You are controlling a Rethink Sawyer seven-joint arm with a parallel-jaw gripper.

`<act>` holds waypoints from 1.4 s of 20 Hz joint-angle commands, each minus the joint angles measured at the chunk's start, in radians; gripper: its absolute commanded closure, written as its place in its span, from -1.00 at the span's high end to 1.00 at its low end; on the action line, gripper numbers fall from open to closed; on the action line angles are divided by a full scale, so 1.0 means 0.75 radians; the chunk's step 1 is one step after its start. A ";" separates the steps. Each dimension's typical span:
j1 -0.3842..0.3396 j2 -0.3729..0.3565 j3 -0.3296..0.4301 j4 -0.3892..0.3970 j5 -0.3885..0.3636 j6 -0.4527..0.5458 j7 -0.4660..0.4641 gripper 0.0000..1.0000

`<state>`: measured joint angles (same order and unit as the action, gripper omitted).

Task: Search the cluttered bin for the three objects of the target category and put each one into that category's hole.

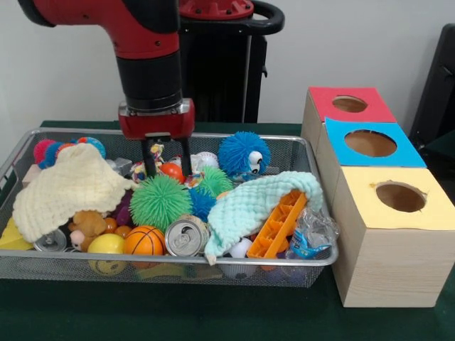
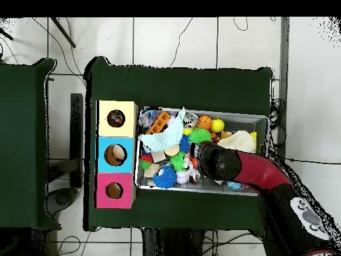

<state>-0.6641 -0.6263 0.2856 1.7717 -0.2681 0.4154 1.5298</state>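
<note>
My gripper [image 1: 167, 162] reaches down into the wire mesh bin [image 1: 213, 260] at its middle back. It is open, its two black fingers [image 1: 149, 158] standing either side of a small red-orange ball [image 1: 171, 171] without closing on it. Just in front lie a green spiky ball [image 1: 159, 202] and a smaller one [image 1: 215, 180]; a blue spiky ball with eyes [image 1: 242, 154] sits to the right. A basketball [image 1: 144, 241], a yellow ball [image 1: 106, 244] and a drink can [image 1: 185, 236] lie at the front. In the overhead view the arm covers the gripper [image 2: 197, 160].
Three wooden boxes stand beside the bin, with holes in red [image 1: 350, 104], blue [image 1: 370, 143] and yellow [image 1: 400, 197] tops. A cream cloth [image 1: 67, 186], a mint cloth [image 1: 252, 206], an orange plastic piece [image 1: 279, 225] and a crumpled bottle [image 1: 311, 232] cover parts of the clutter.
</note>
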 commanded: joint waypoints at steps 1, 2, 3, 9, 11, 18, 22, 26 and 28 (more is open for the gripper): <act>0.087 0.102 -0.032 -0.046 0.009 -0.077 0.222 1.00; 0.099 0.120 -0.040 -0.057 0.023 -0.068 0.236 1.00; 0.112 0.137 -0.054 -0.071 0.050 -0.033 0.257 1.00; 0.081 0.198 -0.046 -0.103 0.058 -0.021 0.196 1.00; 0.062 0.208 -0.036 -0.095 0.037 -0.070 0.178 1.00; 0.068 0.205 -0.081 -0.107 0.000 -0.115 0.181 1.00; 0.123 0.184 -0.170 -0.151 -0.010 -0.094 0.211 1.00; 0.223 0.138 -0.309 -0.172 -0.005 -0.079 0.289 1.00; 0.258 0.120 -0.356 -0.162 0.003 -0.089 0.314 1.00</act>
<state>-0.5213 -0.5147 0.1247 1.7416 -0.2564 0.4022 1.5302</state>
